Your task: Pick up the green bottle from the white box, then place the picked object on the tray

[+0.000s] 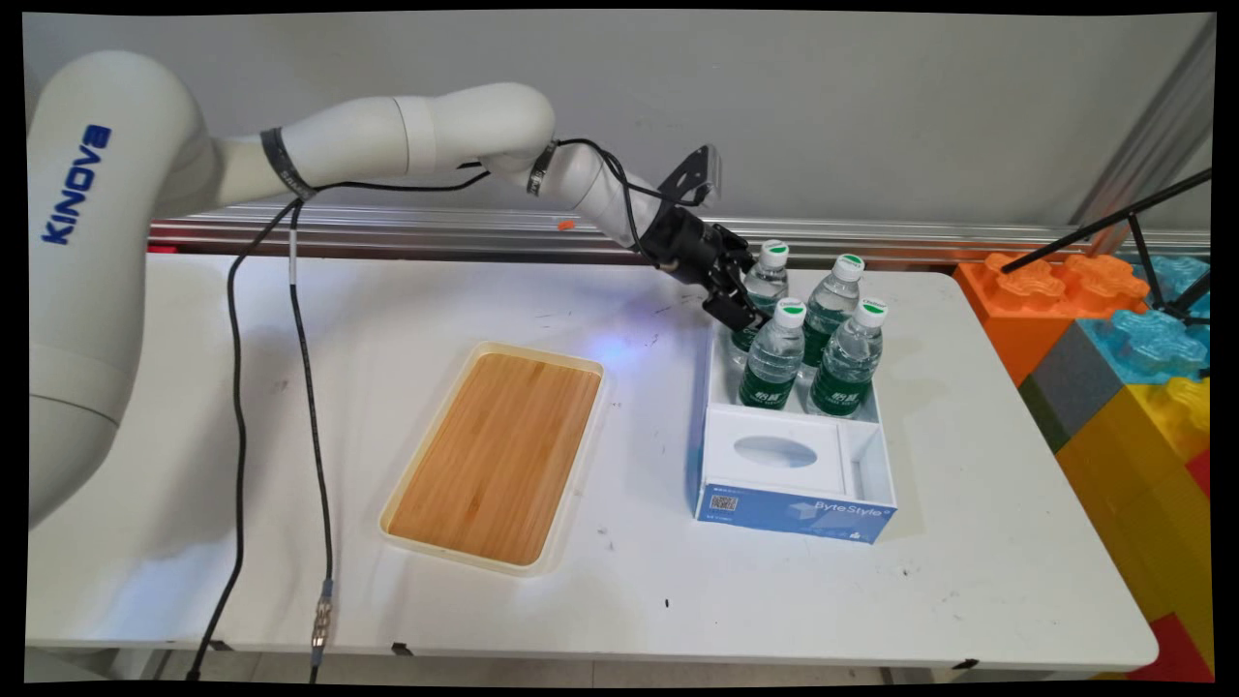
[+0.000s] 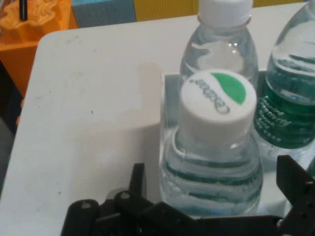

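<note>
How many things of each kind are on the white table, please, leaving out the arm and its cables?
Water bottles: 4, all upright in the box's far part
Open-topped white and blue box: 1
Wooden tray with cream rim: 1
Total: 6

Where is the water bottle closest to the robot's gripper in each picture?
Main view: the back-left bottle of four stands in the white box, right of centre, partly hidden by the gripper.
Hand view: the same bottle fills the lower middle, cap toward the camera, between the gripper's fingers.
Shared landmark: the orange block beyond the table's end.
</note>
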Action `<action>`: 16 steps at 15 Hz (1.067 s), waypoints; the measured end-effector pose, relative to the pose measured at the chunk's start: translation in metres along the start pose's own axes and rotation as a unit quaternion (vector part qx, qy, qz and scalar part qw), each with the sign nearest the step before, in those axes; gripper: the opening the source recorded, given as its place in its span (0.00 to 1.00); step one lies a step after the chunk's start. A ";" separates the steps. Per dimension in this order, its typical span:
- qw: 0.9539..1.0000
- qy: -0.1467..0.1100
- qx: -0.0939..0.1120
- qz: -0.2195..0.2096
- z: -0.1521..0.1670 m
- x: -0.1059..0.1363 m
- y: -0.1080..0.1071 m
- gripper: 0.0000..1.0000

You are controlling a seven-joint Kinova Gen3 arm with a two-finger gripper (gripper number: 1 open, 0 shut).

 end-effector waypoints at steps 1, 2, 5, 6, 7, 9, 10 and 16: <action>1.000 0.001 0.002 0.001 0.002 -0.001 -0.002 1.00; 1.000 0.002 0.005 0.002 0.003 -0.001 -0.003 1.00; 1.000 0.005 0.008 0.003 0.005 -0.001 -0.005 0.00; 1.000 0.006 0.009 0.002 0.005 -0.001 -0.005 0.00; 1.000 0.007 0.010 0.001 0.004 0.001 -0.004 0.00; 1.000 0.013 0.013 -0.005 -0.002 0.008 -0.001 0.00; 1.000 0.017 0.015 -0.009 -0.008 0.013 0.001 0.00; 0.998 0.039 0.031 -0.040 -0.056 0.063 0.022 0.00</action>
